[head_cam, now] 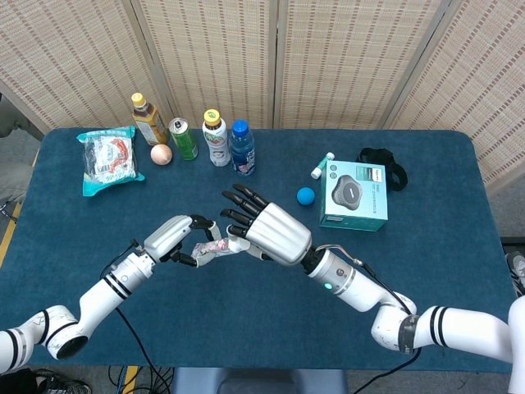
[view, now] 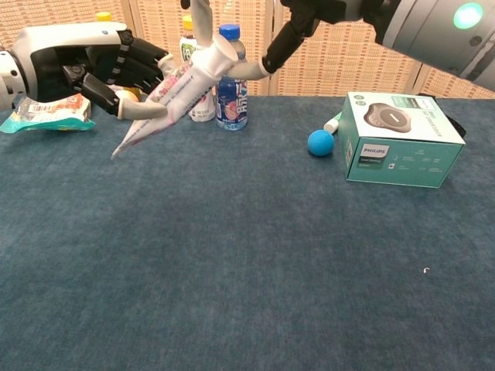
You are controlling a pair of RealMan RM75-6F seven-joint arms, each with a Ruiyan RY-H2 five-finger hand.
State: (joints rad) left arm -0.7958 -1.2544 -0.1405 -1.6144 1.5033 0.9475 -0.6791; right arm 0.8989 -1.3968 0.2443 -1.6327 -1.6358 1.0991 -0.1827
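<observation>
Head view: left hand (head_cam: 174, 236) grips a squeezed pink-and-white tube (head_cam: 207, 245) above the near middle of the blue table (head_cam: 426, 271), its fingers curled round the tube's flat end. The right hand (head_cam: 267, 228) meets the tube's cap end from the right; its dark fingers (head_cam: 243, 203) fan out toward the far side, while its thumb reaches the cap, so it touches the tube, but whether it actually pinches it cannot be told. Along the far edge stand a brown bottle (head_cam: 146, 118), a green can (head_cam: 183, 137), a white bottle (head_cam: 215, 138) and a blue-capped bottle (head_cam: 241, 148), with a peach ball (head_cam: 161, 153) just beside the can and a snack bag (head_cam: 107, 158) far left. To the right lie a blue ball (head_cam: 305, 195), a teal box (head_cam: 354, 194), a small white tube (head_cam: 321, 165) and a black strap (head_cam: 385, 164).

Chest view: the left hand (view: 93, 66) holds the tube (view: 174, 97) tilted in the air, crimped end low to the left, cap high to the right. A pale fingertip of the right hand (view: 309, 23) rests against the cap. Behind the tube stand the white bottle (view: 203, 108) and the blue-capped bottle (view: 231, 89); the blue ball (view: 320, 142) sits just left of the teal box (view: 398, 139).
</observation>
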